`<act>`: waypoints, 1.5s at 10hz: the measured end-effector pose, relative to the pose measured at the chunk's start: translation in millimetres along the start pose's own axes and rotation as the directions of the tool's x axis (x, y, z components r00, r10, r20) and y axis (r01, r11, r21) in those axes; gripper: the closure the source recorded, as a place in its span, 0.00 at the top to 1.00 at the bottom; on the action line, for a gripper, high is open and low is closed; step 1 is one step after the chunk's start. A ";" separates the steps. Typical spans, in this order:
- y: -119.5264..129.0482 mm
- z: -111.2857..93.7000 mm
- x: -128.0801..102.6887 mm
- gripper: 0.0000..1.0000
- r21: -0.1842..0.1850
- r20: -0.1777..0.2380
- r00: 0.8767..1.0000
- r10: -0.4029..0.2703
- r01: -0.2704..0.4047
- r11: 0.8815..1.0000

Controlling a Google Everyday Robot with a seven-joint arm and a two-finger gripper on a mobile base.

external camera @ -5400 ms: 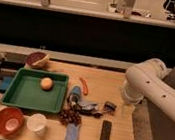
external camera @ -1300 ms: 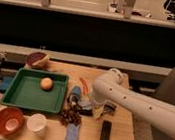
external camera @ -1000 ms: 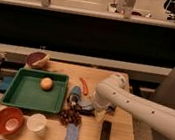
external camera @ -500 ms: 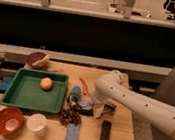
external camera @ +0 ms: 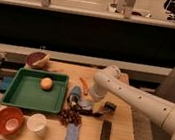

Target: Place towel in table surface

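Blue towel [external camera: 74, 93] bunched just right of the green tray [external camera: 29, 106], above the dark grape cluster [external camera: 69, 116]. Directly beside it, apparently touching, the gripper [external camera: 81, 103], down low over the wooden table [external camera: 120, 137]. Cannot tell whether gripping or loose.

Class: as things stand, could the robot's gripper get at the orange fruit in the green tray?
Probably yes. The gripper sits low just right of the green tray; the orange fruit lies alone, uncovered, with only the blue towel and the tray's low wall between.
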 end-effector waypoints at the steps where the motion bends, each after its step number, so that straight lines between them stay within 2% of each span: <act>1: -1.2 0.0 2.6 0.58 -0.002 0.000 1.000 0.005 -0.005 1.000; 5: -5.6 1.3 6.4 0.59 -0.006 0.004 1.000 0.008 -0.008 1.000; 7: -7.1 3.1 9.4 0.67 0.016 -0.001 1.000 -0.015 0.015 1.000; 8: -6.9 3.5 11.5 0.67 0.047 -0.024 0.999 -0.042 0.043 0.998; 9: -4.8 5.1 16.7 0.67 0.095 -0.056 0.996 -0.064 0.069 0.993; 10: -3.8 8.2 22.7 0.67 0.113 -0.059 0.994 -0.087 0.094 0.989; 12: -4.1 12.2 26.5 0.67 0.126 -0.044 0.990 -0.134 0.139 0.982; 15: -8.1 14.9 28.4 0.67 0.119 -0.030 0.972 -0.234 0.236 0.964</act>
